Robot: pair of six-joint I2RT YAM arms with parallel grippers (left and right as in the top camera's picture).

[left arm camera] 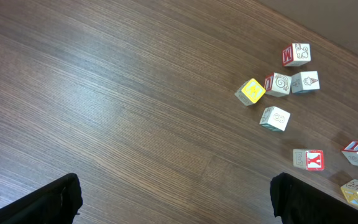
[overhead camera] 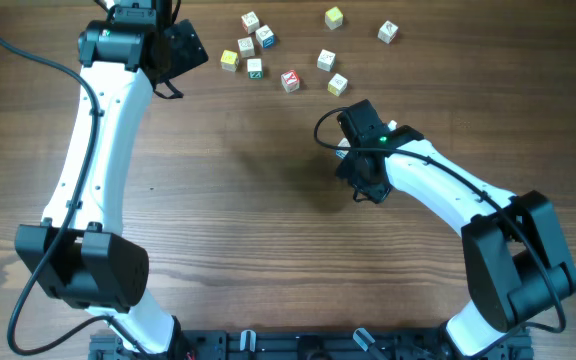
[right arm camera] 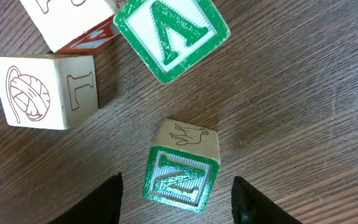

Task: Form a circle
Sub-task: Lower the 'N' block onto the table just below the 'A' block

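- Wood-grain tabletop (overhead camera: 238, 200), dark brown.
- left gripper (overhead camera: 190, 48) at the far left corner, jaws spread wide, nothing between them.
- loose letter cubes (overhead camera: 255, 68) scattered along the far side.
- right gripper (right arm camera: 180, 202) low over a few cubes, mid-table; fingers parted around green Z cube (right arm camera: 179, 171), gaps both sides, no grip.

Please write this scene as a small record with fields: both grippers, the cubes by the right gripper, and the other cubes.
left gripper: open, empty
right gripper: open, one finger on each side of the Z cube, gaps on both sides
Z cube: green face, lying free
V cube: green face, beyond the Z cube, apart from it
L cube: yarn drawing on one face, apart from both
loose cubes: about ten, scattered beyond the right gripper
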